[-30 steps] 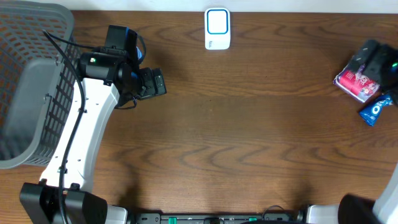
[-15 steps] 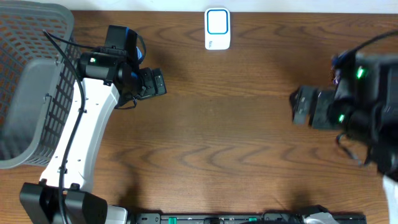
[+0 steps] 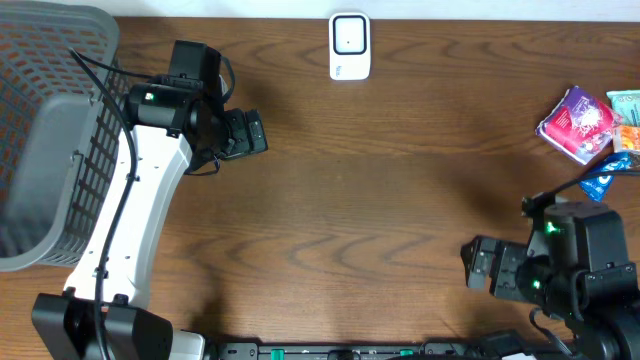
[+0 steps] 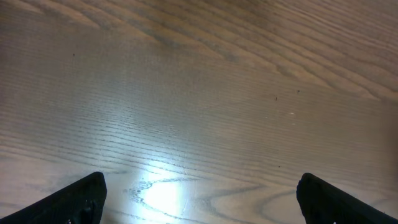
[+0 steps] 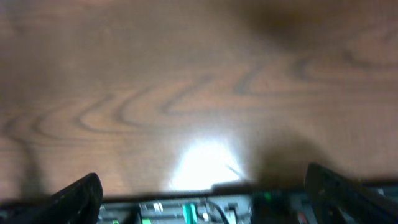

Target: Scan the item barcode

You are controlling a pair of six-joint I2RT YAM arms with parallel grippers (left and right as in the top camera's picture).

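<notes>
**Now the pink packet (image 3: 577,123) lies free at far right**

A blue packet (image 3: 600,182) sits just beside it, both well apart from the white scanner (image 3: 350,45) at the far edge. Brown wood-grain table (image 3: 380,200), glare under both wrists. Right gripper (image 3: 470,263), jaws wide and empty, has pulled back from the packets to the near edge; left gripper (image 3: 255,132), equally wide, hasn't budged near the basket (image 3: 50,130).

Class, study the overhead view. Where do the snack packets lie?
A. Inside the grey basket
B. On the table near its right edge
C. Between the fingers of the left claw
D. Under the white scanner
B: the snack packets lie in a small cluster on the bare wood of the table, near its right edge.
</notes>
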